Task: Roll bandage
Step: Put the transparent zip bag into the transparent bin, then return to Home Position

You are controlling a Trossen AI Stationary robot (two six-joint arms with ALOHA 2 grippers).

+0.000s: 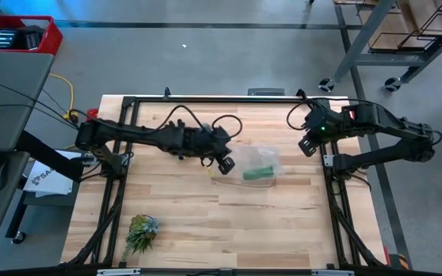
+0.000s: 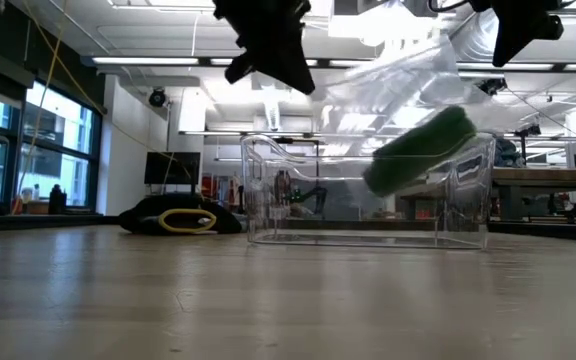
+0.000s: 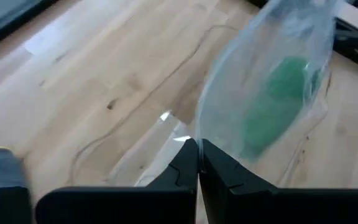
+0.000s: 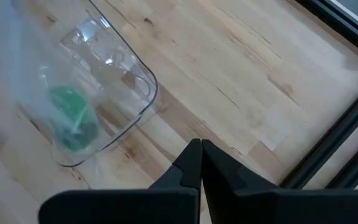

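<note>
Holding the bag (image 1: 261, 162) with the bandage (image 1: 258, 173) aloft in closed left gripper (image 1: 225, 163), right gripper (image 1: 308, 146) closed, idle; next, probably letting the bag go into the clear box.

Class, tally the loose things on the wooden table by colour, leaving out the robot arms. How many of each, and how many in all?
Green: 2, the green rolled fabric bandage and the spiky green plant tuft.
Clear: 2, the clear plastic bag around the bandage and the clear rigid plastic box.
Dark: 1, the item with a yellow loop.
Total: 5.
</note>
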